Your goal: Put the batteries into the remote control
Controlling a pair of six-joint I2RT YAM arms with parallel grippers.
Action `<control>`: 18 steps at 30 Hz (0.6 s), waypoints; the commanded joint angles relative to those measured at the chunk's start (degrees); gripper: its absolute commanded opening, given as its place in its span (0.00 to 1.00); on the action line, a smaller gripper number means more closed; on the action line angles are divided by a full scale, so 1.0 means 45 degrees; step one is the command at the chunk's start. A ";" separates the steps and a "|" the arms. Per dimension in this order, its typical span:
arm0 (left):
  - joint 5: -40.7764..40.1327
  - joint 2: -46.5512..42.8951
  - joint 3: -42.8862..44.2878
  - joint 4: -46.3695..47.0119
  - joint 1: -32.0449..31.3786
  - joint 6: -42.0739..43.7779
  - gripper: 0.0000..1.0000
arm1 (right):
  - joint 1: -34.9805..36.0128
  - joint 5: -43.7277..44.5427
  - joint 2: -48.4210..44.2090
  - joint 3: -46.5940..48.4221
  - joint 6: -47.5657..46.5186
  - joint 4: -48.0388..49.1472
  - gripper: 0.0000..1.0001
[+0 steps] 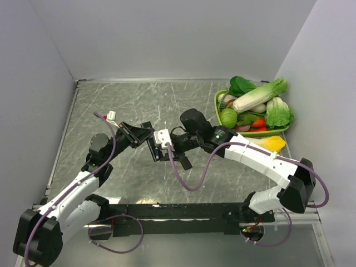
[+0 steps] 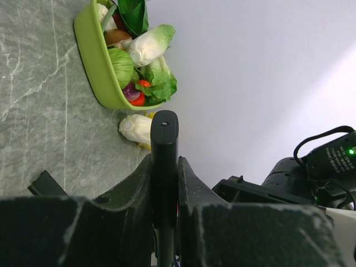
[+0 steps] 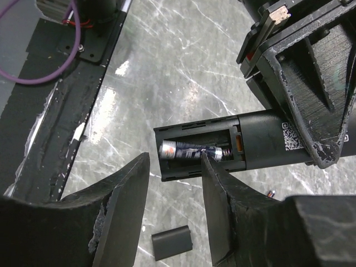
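My left gripper [image 1: 144,133] is shut on the remote control [image 3: 267,142] and holds it above the table. In the left wrist view the remote [image 2: 164,161] shows edge-on between the jaws. In the right wrist view its back faces me with the compartment open. One battery [image 3: 189,151] lies in it, slightly tilted, with one end at the spring. My right gripper [image 3: 175,167] is open, just in front of the compartment, with one fingertip [image 3: 207,161] over the battery's spring end. A second battery [image 3: 270,193] lies on the table below. The black cover [image 3: 172,242] lies flat on the table.
A green basket [image 1: 218,108] of vegetables stands at the back right and also shows in the left wrist view [image 2: 94,67]. A pale cabbage [image 1: 272,143] lies beside it. The black base rail [image 3: 67,111] runs along the near edge. White walls enclose the marbled table [image 1: 111,105].
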 commanded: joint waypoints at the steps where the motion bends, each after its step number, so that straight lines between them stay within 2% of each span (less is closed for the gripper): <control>1: 0.0304 0.0033 0.0616 0.0874 0.0051 0.0151 0.02 | 0.0113 0.0160 0.0139 0.0306 -0.0314 0.0295 0.48; 8: 0.0343 0.0072 0.0636 0.0933 0.0051 0.0151 0.01 | 0.0113 0.0570 0.0198 0.0228 -0.0334 0.0412 0.44; 18: 0.0128 -0.0007 0.0538 0.0601 0.0109 0.0054 0.01 | 0.0152 0.0922 -0.0543 0.0150 0.0095 0.0529 0.50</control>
